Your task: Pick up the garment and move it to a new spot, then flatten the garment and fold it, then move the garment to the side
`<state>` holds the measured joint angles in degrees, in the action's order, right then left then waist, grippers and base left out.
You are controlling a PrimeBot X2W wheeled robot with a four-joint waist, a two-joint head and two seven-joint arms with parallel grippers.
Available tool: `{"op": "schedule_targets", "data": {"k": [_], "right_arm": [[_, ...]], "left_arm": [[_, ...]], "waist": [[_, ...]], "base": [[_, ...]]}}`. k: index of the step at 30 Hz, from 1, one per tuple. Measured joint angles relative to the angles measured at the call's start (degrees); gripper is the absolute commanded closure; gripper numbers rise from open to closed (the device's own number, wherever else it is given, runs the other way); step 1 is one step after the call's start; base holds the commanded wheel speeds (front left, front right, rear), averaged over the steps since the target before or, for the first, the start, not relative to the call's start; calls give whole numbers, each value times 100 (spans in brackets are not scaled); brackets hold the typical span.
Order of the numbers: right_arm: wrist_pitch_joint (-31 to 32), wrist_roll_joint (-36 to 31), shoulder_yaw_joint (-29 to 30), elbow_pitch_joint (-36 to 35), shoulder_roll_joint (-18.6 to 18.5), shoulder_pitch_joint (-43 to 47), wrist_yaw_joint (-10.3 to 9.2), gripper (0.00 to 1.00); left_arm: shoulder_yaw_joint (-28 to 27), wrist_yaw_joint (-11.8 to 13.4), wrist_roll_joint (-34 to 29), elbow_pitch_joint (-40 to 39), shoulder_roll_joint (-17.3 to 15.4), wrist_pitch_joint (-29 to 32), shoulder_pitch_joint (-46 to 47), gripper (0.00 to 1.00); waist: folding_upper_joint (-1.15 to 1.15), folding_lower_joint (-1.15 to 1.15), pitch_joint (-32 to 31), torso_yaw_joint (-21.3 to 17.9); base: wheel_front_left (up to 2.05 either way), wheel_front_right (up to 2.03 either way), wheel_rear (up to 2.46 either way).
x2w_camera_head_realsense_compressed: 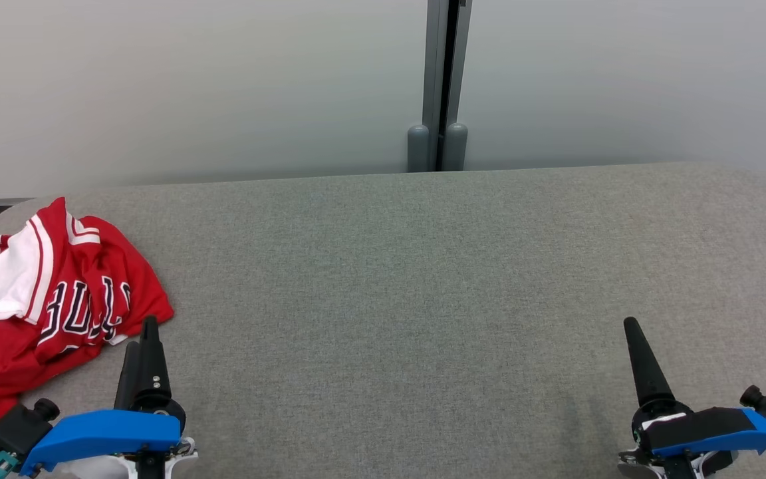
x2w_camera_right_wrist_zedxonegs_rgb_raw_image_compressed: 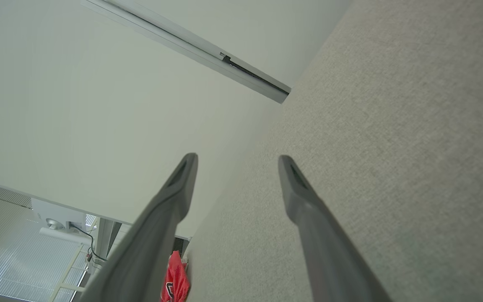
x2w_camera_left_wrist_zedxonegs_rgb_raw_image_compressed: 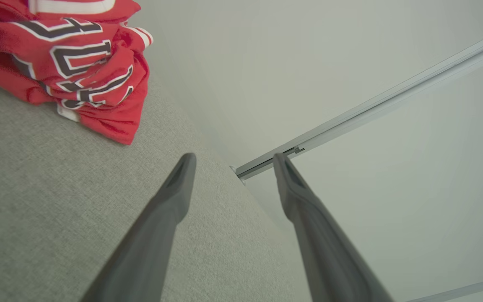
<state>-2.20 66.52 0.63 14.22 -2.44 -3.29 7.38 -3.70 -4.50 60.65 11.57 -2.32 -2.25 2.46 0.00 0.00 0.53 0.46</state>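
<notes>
Garment point(x2w_camera_head_realsense_compressed: 50, 293) is found crumpled just ahead-left of the left gripper point(x2w_camera_head_realsense_compressed: 141, 336), ungrasped, and well apart from the right gripper point(x2w_camera_right_wrist_zedxonegs_rgb_raw_image_compressed: 236, 161). Both are held wide, empty. Nothing is judged done; pickup, flattening, folding and side placement are left.

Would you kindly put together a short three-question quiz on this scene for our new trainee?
1. True or false: the red jersey lies folded flat in the middle of the grey table.
2. Which is nearer to the jersey? A. the left gripper B. the right gripper C. both equally near
3. Fill in: the jaws of both grippers stand ____ and hold nothing.

Key
1. False: it lies crumpled at the table's left end, partly over the edge.
2. A
3. open
</notes>
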Motion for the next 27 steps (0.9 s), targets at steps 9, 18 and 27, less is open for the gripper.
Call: {"op": "schedule_targets", "data": {"k": [9,18,27], "right_arm": [[-190,-733,-100,-2,-1,8,0,0],[-359,-1439,-203,47,-3,7,1,0],[-546,-2100,-307,163,-5,6,1,0]], "left_arm": [[113,125,-950,-20,-4,-188,-12,0],[234,212,-1862,35,-9,-352,-35,0],[301,244,-2749,146,-16,-545,-42,0]], "waist": [[0,0,-6,11],[0,0,-9,30],[0,0,-1,45]], "base": [[0,0,0],[0,0,0],[0,0,0]]}}
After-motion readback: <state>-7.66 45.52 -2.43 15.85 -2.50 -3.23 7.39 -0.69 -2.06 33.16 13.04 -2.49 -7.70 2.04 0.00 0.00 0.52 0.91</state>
